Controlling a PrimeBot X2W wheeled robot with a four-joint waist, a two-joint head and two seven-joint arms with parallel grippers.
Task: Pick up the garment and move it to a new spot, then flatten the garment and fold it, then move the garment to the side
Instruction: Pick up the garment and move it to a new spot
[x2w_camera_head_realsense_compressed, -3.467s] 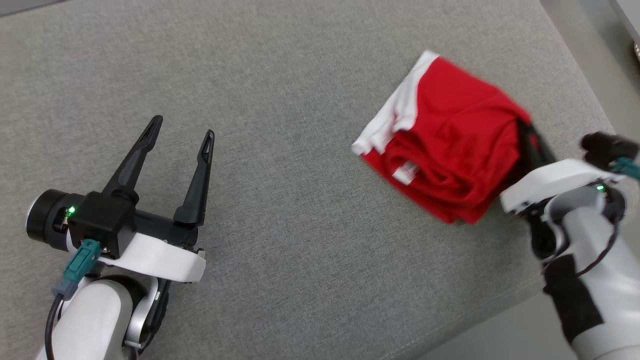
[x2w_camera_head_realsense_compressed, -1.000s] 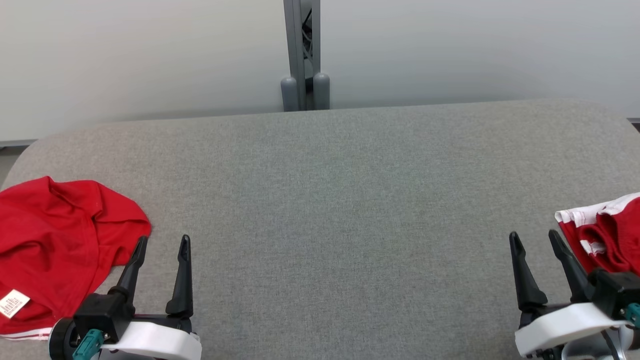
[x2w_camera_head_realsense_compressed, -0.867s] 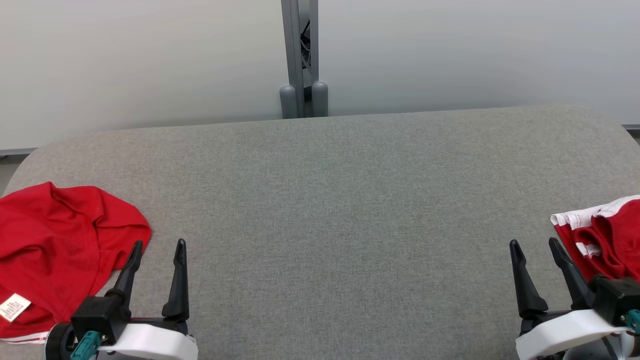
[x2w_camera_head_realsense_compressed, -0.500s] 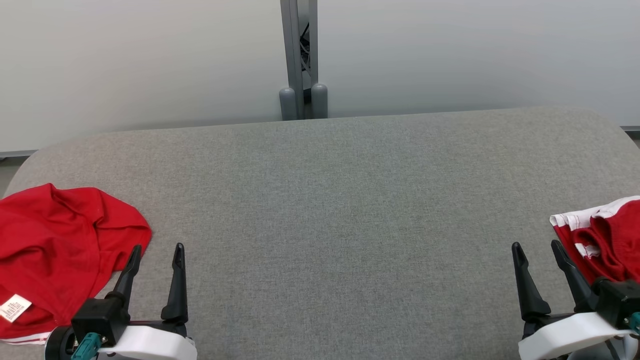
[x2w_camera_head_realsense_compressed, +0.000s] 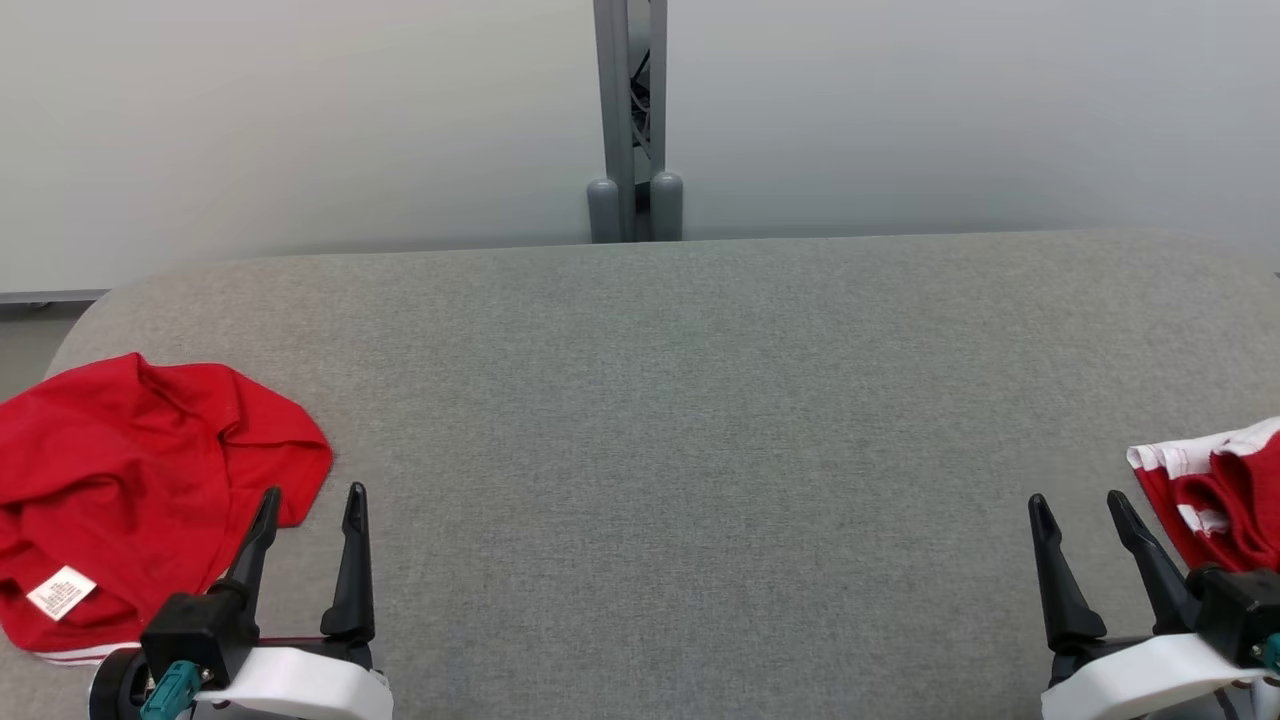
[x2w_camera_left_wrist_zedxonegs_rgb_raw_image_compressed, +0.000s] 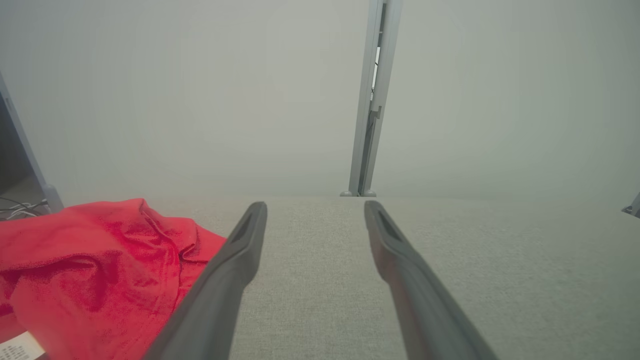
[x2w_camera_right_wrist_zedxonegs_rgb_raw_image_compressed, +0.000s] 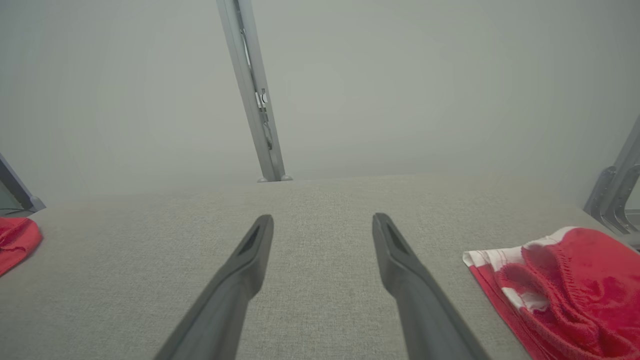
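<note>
A folded red garment with white trim (x2w_camera_head_realsense_compressed: 1215, 500) lies at the table's right edge; in the right wrist view it (x2w_camera_right_wrist_zedxonegs_rgb_raw_image_compressed: 565, 285) sits to the right of my fingers. My right gripper (x2w_camera_head_realsense_compressed: 1076, 498) (x2w_camera_right_wrist_zedxonegs_rgb_raw_image_compressed: 323, 219) stands open and empty just left of it, not touching. A crumpled red garment with a white label (x2w_camera_head_realsense_compressed: 130, 480) (x2w_camera_left_wrist_zedxonegs_rgb_raw_image_compressed: 100, 265) lies at the left edge, and a corner of it (x2w_camera_right_wrist_zedxonegs_rgb_raw_image_compressed: 15, 240) appears at the far left of the right wrist view. My left gripper (x2w_camera_head_realsense_compressed: 311, 493) (x2w_camera_left_wrist_zedxonegs_rgb_raw_image_compressed: 315, 207) is open and empty, its left finger right beside that cloth's edge.
The grey padded table (x2w_camera_head_realsense_compressed: 650, 400) stretches between the two garments. A grey metal post (x2w_camera_head_realsense_compressed: 632, 120) stands behind its far edge against a pale wall. A metal frame (x2w_camera_right_wrist_zedxonegs_rgb_raw_image_compressed: 615, 195) rises past the table's right end.
Since the oldest frame my right gripper has come off the folded garment and the head camera has swung up. Over the last second the view shifted slightly; both grippers stayed open.
</note>
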